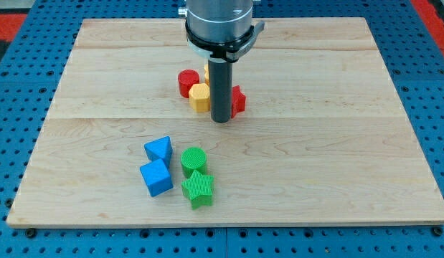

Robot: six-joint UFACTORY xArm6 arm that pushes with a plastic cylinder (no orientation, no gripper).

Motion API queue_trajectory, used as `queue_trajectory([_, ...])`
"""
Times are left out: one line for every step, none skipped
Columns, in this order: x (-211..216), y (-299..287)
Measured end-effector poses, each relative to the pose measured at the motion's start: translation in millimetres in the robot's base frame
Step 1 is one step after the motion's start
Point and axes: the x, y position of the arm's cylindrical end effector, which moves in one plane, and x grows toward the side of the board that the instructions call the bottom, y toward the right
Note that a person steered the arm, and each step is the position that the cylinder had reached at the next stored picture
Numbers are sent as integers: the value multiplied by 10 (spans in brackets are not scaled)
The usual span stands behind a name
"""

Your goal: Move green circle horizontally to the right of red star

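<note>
The green circle (194,160) lies on the wooden board (336,143), below the middle, touching the green star (198,188) just beneath it. The red star (237,100) sits near the board's upper middle, mostly hidden behind my rod. My tip (221,119) rests on the board right against the red star's left front, well above and slightly right of the green circle.
A red cylinder (187,82) and a yellow hexagon (199,97) sit left of the rod; another yellow block (206,73) peeks out behind it. A blue triangle (159,149) and a blue cube (156,177) lie left of the green blocks.
</note>
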Motion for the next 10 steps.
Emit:
queue_trajectory([92,0])
queue_trajectory([364,-115])
queue_trajectory([612,-43])
queue_trajectory([656,314])
queue_trajectory([1115,795])
queue_trajectory([1732,597])
queue_trajectory([1702,-62])
queue_trajectory([1619,-750])
queue_trajectory([1320,-660])
queue_trajectory([1055,-478])
